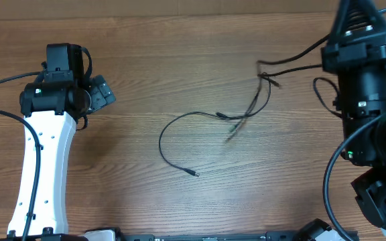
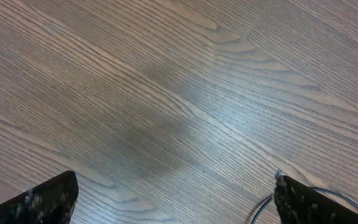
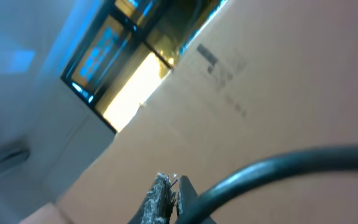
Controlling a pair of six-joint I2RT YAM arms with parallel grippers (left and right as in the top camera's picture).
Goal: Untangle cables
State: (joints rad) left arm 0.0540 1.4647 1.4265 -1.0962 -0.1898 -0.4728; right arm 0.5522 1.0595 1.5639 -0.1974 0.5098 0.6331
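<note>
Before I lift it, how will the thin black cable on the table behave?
Probably floppy: the cable lies in a loose curved loop. Likely very light, being so thin. Its tangled end may drag the other cords along.

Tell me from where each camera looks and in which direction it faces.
Overhead: fixed above the table, facing straight down; shows the left arm, the right arm and the cables.
Left wrist: low over the table, facing down at bare wood; fingers of the left gripper stand wide apart at the bottom corners.
Right wrist: tilted upward, away from the table, toward a brown board and a window; fingers of the right gripper are closed together.
Shared: overhead and left wrist show the table and the left gripper.
</note>
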